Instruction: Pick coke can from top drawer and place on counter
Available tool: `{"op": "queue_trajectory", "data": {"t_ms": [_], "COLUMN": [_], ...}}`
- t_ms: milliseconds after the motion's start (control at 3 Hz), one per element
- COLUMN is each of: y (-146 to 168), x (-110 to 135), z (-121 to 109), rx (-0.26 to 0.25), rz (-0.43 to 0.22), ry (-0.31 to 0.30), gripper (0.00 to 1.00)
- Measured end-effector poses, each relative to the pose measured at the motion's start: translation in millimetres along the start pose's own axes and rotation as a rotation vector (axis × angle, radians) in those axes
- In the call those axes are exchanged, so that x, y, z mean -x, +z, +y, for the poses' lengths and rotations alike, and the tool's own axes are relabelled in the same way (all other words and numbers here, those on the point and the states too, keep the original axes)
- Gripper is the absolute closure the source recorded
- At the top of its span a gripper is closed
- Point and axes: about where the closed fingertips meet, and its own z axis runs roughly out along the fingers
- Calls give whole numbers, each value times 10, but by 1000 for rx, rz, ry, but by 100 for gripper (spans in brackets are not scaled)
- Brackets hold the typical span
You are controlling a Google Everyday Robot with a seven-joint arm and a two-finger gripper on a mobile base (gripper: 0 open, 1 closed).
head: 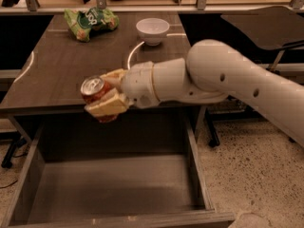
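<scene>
1. As we look over the counter (66,70), we see a green snack bag (90,22) and a white bowl (152,30) near its far edge, well apart from the gripper (99,93). The white arm (223,77) covers the right front part of the counter.
2. We count one bag, one bowl, one coke can (92,86) and one open top drawer (114,186).
3. The can is red with a silver top and is tilted. It is clamped between the two pale fingers (108,107), at the counter's front edge, above the drawer.
</scene>
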Motion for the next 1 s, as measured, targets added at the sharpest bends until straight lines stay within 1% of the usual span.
{"op": "queue_trajectory", "data": {"t_ms": [333, 667, 1000], "y": [87, 234, 361], "x": [264, 344, 136], "z": [-411, -875, -1349], "rx": [-8, -2, -12], "rz": [-8, -25, -26], "ry": [-52, -55, -9], "gripper": [100, 100, 97]}}
